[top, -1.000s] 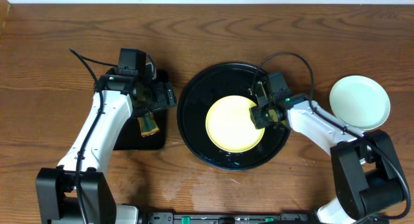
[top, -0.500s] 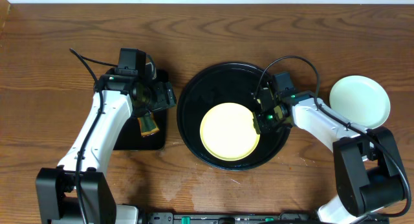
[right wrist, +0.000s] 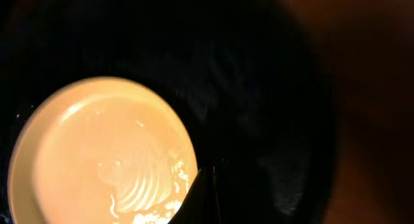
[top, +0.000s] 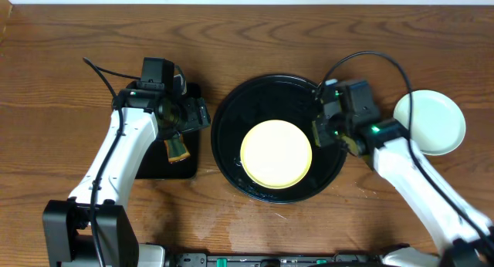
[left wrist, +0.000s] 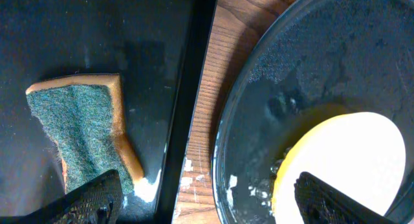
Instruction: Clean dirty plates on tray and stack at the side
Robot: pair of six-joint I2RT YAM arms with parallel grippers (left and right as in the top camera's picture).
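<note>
Left gripper: my left gripper [left wrist: 208, 201] stands wide open with nothing between its jaws. It hangs over the right edge of the small rectangular black tray [top: 181, 168].

Right gripper: my right gripper [right wrist: 206, 191] has its jaws pressed together, and I see nothing caught in them. From overhead it sits above the right side of the large round glossy black tray [top: 231, 113]. In the right wrist view its tip is just beside the plate's right edge; I cannot tell whether it touches.

Yellow plate: the pale yellow round plate [top: 276, 153] lies flat inside the large round glossy black tray, a little below its middle and clear of the rim. Its surface looks wet and shiny in the right wrist view.

Mint plate: a pale mint round plate [top: 430, 122] sits on the brown wooden tabletop [top: 77, 35] to the right of the big tray, well apart from it. My right arm and its cable cross over part of it. I cannot tell whether it is one plate or more.

Sponge: the green-faced orange sponge [left wrist: 84, 133] lies flat on the small rectangular black tray, scouring side up, near one left fingertip and not held.

Tray floor: I see droplets on the big tray's left side, next to the yellow plate.
</note>
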